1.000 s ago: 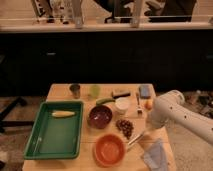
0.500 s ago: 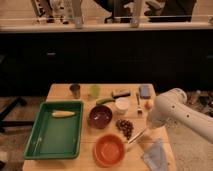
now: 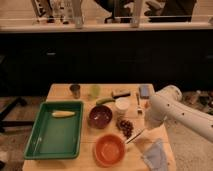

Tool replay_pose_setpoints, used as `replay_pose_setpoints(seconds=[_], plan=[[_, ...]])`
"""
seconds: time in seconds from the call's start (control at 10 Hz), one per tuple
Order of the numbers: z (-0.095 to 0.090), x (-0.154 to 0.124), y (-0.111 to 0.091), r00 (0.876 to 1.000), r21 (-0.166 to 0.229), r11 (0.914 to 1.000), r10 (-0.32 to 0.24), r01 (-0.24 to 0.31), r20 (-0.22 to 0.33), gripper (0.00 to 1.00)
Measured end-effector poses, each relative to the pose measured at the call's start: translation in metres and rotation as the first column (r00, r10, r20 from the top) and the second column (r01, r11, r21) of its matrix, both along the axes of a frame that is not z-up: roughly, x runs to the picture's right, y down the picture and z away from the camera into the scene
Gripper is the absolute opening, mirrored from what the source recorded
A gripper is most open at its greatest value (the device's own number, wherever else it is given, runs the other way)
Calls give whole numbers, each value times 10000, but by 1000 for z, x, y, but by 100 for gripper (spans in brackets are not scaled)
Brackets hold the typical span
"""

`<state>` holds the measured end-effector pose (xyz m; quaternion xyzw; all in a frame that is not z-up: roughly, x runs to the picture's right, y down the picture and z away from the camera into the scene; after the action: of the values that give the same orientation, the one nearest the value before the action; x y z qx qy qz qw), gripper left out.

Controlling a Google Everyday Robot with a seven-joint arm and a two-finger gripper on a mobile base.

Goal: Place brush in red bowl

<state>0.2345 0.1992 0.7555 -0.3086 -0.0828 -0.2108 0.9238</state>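
The red bowl [image 3: 109, 149] sits at the table's front, near the middle, and holds nothing. The brush [image 3: 135, 136] is a slim stick slanting from just right of the bowl's rim up to the right, with its upper end at the tip of my arm. My gripper [image 3: 149, 125] is at the lower end of the white arm on the right side of the table, right at the brush's upper end. It holds the brush.
A green tray [image 3: 40, 140] with a yellow item [image 3: 63, 114] lies at the left. A maroon bowl [image 3: 100, 116], grapes [image 3: 125, 127], a white cup [image 3: 122, 105], a fork [image 3: 138, 104], a dark scrub brush [image 3: 120, 93], a blue sponge [image 3: 144, 91] and a blue cloth [image 3: 156, 155] lie around.
The arm's upper part has shifted slightly upward. The brush has moved up a little with my gripper, and the bowl stays about where it was.
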Motion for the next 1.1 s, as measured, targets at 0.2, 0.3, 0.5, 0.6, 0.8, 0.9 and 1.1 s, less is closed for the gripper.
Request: replay_pose_setpoints(seconds=[0.2, 0.3, 0.5, 0.6, 0.8, 0.9, 1.1], plan=[[-8, -4, 0, 10000, -53, 10000, 9, -9, 30, 0], [-9, -2, 2, 10000, -87, 10000, 30, -30, -5, 0], [-8, -4, 1, 10000, -75, 10000, -5, 5, 25, 0], [-8, -4, 1, 10000, -70, 10000, -4, 4, 28, 0], [-8, -4, 0, 10000, -64, 10000, -1, 1, 31, 0], [-8, -5, 1, 10000, -77, 10000, 6, -6, 30, 0], [-6, -7, 6, 9999, -250, 9996, 145, -146, -37, 0]])
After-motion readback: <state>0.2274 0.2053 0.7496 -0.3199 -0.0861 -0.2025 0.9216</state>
